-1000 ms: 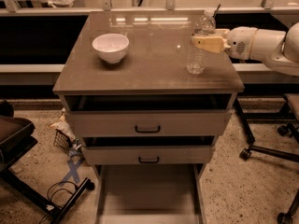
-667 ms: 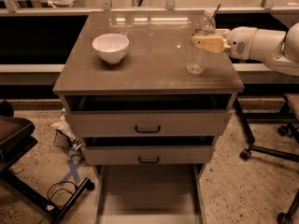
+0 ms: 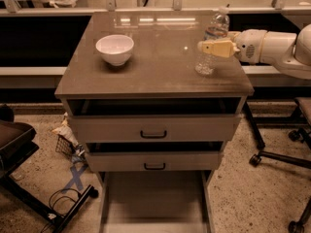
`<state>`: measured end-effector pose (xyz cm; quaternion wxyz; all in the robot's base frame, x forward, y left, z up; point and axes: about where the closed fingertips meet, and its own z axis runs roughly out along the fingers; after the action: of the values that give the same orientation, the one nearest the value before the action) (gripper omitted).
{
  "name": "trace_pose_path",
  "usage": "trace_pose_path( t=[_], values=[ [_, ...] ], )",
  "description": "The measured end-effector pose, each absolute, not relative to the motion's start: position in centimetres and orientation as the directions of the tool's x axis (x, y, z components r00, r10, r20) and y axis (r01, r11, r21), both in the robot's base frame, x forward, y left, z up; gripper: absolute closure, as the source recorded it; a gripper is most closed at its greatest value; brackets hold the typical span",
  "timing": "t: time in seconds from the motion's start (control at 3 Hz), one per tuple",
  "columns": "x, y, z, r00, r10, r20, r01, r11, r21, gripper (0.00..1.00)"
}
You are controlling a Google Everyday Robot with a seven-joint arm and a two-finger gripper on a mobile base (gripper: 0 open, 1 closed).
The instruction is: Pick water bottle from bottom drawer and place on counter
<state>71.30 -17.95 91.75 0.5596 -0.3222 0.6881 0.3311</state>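
Against my feed from a second ago the gripper [image 3: 214, 48] has opened: it is still at the right side of the glossy grey-brown square counter [image 3: 160, 69], its yellowish fingers [image 3: 218, 48] open at the middle of the small clear ribbed plastic water bottle with a white cap [image 3: 216, 29]. The water bottle stands upright as before, its base resting on the counter near the right front corner. The white arm [image 3: 272, 45] reaches in from the right at the same height and angle as earlier. The round white bowl [image 3: 115, 48] has not shifted either; it sits on the left half of the counter, well apart from the bottle, with bare slab between them. Below the slab, the upper drawer with a black handle [image 3: 153, 129] is pulled out a little, leaving a dark gap under the counter edge, and the middle drawer with a black handle [image 3: 154, 161] is out by a similar amount. The wide shallow bottom drawer [image 3: 153, 198] is pulled out furthest, towards me, and I see only its plain flat floor and thin side rails. Around the cabinet, a black office-chair base with castors [image 3: 272, 157] stands on the speckled floor just to the right, under the arm. A dark seat [image 3: 14, 140] crowds the left edge, and a blue tape cross [image 3: 75, 178] and a small wire basket [image 3: 65, 144] lie by the left side of the cabinet. Nothing stands between the gripper and the bowl.
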Motion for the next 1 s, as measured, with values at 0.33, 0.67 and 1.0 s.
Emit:
trace_pose_path(
  t=[0.33, 0.67, 1.0],
  values=[
    [71.34, -17.67, 91.72, -0.166, -0.073, -0.983, -0.816, 0.57, 0.096, 0.0],
    [71.35, -17.66, 91.72, -0.166, -0.073, -0.983, -0.816, 0.569, 0.096, 0.0],
    [71.4, -17.32, 91.68, -0.167, -0.073, -0.983, -0.819, 0.565, 0.097, 0.18]
  ],
)
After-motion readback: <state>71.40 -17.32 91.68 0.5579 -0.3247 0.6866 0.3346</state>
